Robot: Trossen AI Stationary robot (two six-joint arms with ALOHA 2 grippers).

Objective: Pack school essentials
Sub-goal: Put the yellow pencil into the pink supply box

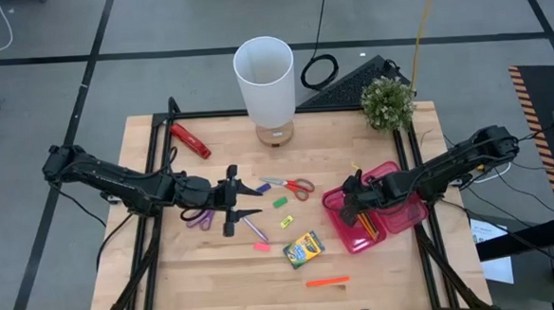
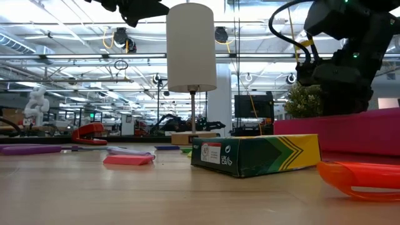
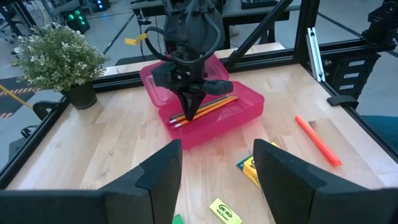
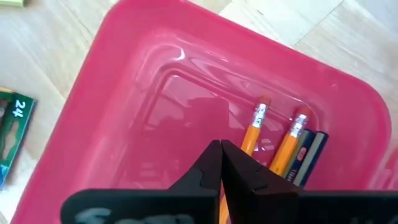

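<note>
Closed right gripper [image 4: 221, 163] hangs low over 2 pencils [image 4: 273, 138] inside the pink case [image 4: 124, 93]; dropping further could jam them. Left gripper [image 1: 244, 201], fingers spread and empty, hovers beside purple scissors [image 1: 199, 218].

Overhead, table-level, two wrist cams; all share pink case [image 1: 370, 215]

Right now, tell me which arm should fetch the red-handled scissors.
Left. The left gripper hovers open beside the red-handled scissors at mid-table. The right gripper is shut, down inside the pink case over two pencils, so it is farther off and occupied.
</note>
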